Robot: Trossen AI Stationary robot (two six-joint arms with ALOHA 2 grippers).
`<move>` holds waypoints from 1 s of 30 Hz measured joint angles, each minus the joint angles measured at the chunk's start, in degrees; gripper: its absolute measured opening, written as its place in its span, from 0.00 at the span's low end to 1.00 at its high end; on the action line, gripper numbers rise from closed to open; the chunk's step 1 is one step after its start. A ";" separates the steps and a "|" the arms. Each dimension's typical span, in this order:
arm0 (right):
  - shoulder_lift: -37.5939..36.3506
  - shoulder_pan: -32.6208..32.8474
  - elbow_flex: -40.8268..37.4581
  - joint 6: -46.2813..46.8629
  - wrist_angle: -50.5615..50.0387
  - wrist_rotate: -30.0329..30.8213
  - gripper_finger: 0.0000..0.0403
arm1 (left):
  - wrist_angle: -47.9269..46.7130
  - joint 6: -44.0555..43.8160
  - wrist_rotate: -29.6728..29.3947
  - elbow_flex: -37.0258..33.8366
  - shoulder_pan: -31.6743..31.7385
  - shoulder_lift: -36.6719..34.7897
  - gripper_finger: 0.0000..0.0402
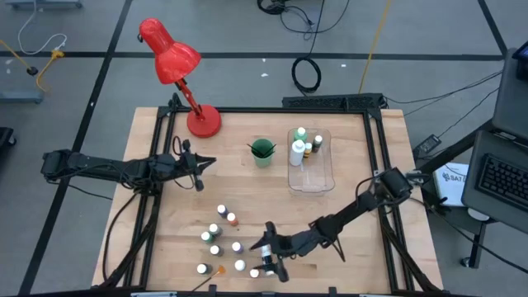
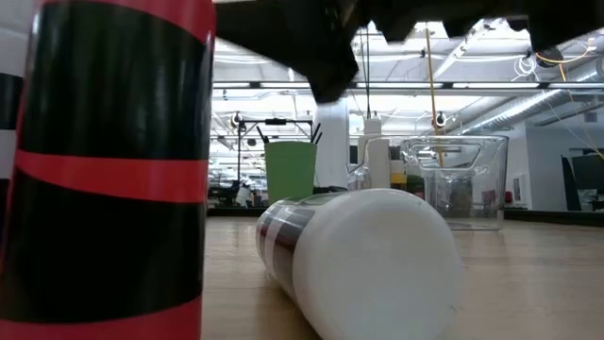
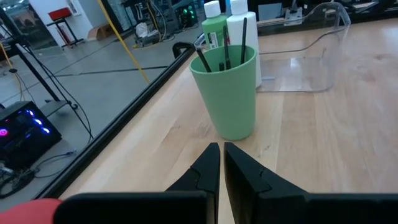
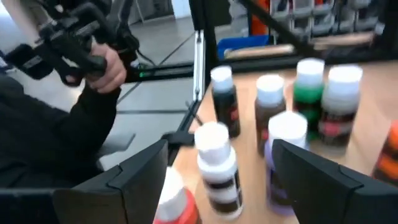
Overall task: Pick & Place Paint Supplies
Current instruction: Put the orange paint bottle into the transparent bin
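The right gripper (image 1: 268, 254), fingers spread wide and empty, hovers over the tiny white-capped paint bottles (image 1: 221, 239) clustered at the wooden desk's (image 1: 363, 247) six o'clock. They look light, rigid and tippy; grasp the body below the cap. The left gripper (image 1: 198, 171), fingers closed and empty, waits at nine o'clock.

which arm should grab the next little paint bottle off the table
The right. The right gripper is open and already among the small paint bottles at the table's near edge; the left gripper is shut, off near the green cup.
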 joint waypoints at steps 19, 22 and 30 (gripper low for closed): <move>0.43 1.79 0.91 -3.10 -3.34 -4.38 0.70 | -0.92 -0.28 0.02 0.00 -0.01 0.00 0.06; 3.21 1.75 2.27 -3.30 -2.53 -4.47 0.70 | -0.90 -0.28 0.02 0.00 -0.01 0.00 0.06; 7.21 0.22 5.95 -3.23 -2.83 -10.46 0.70 | -0.96 -0.28 0.03 0.00 0.00 -0.02 0.06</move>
